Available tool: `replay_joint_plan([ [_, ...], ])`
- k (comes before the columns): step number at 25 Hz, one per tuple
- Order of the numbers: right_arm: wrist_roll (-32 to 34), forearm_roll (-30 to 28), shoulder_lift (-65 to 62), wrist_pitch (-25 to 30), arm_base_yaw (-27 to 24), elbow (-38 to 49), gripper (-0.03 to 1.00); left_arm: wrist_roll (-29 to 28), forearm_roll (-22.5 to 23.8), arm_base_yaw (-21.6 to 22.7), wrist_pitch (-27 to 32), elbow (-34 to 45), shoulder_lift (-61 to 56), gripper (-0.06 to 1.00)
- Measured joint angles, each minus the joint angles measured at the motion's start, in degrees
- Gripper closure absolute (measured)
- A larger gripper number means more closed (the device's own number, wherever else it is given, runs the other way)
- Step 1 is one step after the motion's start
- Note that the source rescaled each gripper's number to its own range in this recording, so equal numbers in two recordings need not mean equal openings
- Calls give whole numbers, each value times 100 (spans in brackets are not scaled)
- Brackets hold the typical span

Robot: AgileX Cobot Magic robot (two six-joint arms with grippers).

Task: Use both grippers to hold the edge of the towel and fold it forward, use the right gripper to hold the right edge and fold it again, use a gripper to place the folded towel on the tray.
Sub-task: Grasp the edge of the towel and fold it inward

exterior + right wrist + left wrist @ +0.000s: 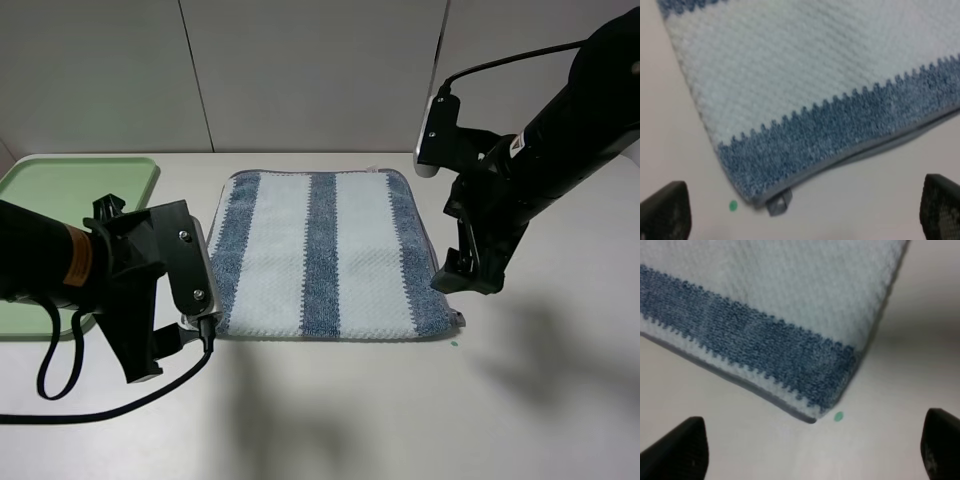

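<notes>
White table (pixel 330 420) carries the towel (pixel 320 255) — left hand (pixel 807 455) and right hand (pixel 802 215) both spread wide, empty.

Striped towel (pixel 320 255) near green tray (pixel 60 190)

The towel (pixel 320 255) is showing rough, waffle-textured terry cloth, matt throughout, with its piped hem (pixel 850 156) looking smoother and more tightly woven. The tray (pixel 60 185) is looking like smooth plastic with a faint sheen. The counter (pixel 400 410) is appearing smooth and matt.
</notes>
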Motion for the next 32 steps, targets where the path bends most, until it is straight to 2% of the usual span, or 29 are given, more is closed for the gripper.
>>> replay_joint_plan([
  [6,-406,378,0,-16,0,0,-3,49,-171,0,-14,0,107,10],
  [13,-462,499,0,-16,0,0,-3,106,-171,0,-112,-50,933,10],
  [24,-1039,557,0,-16,0,0,-3,294,-171,0,-32,-787,1585,11],
  [32,-1314,508,296,-9,0,0,-3,949,-176,135,117,-789,1808,12],
])
